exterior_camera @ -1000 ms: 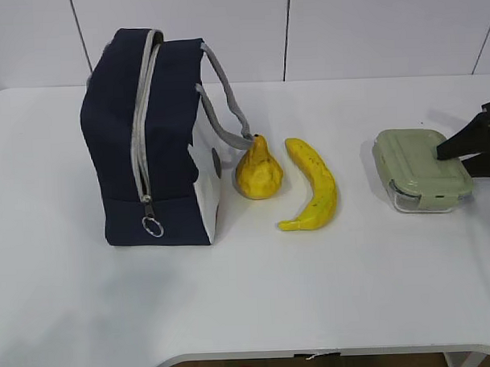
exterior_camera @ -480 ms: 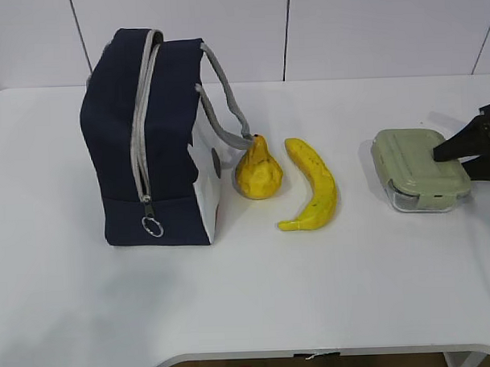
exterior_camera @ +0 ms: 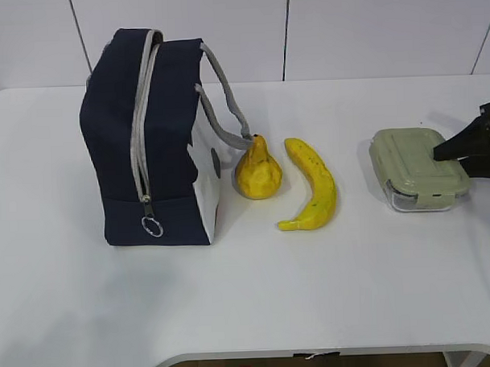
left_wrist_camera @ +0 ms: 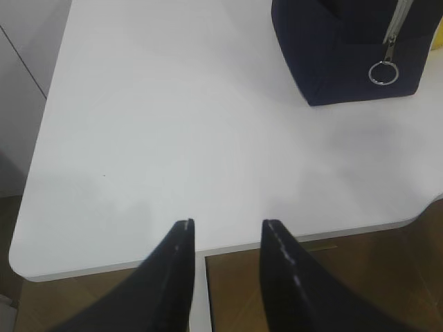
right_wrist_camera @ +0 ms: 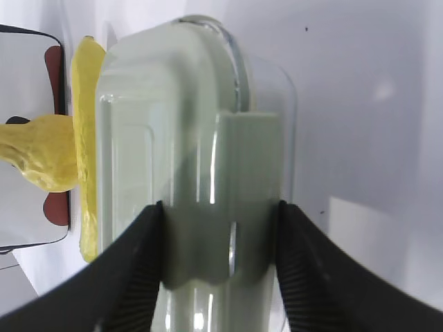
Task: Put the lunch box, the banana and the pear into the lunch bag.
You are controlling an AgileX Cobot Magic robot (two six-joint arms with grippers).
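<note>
The lunch box (exterior_camera: 413, 165), clear with a sage-green lid, lies at the table's right. My right gripper (exterior_camera: 449, 158) comes in from the right edge; in the right wrist view its fingers (right_wrist_camera: 135, 263) are closing on the edge of the lunch box's lid. The banana (exterior_camera: 313, 185) and the pear (exterior_camera: 258, 173) lie mid-table, right of the upright navy lunch bag (exterior_camera: 147, 138), whose grey zipper is closed. My left gripper (left_wrist_camera: 225, 223) hangs open and empty over the table's near-left edge, away from the bag (left_wrist_camera: 346, 48).
The bag's ring zipper pull (exterior_camera: 152, 227) hangs low on its front face. Grey handles (exterior_camera: 226, 95) droop toward the pear. The white table's front edge (left_wrist_camera: 208, 252) lies just under the left fingertips. A white wall stands behind.
My right gripper's jaws have narrowed onto the lunch box, which has slid slightly left. The left gripper, bag, pear and banana have not moved.
</note>
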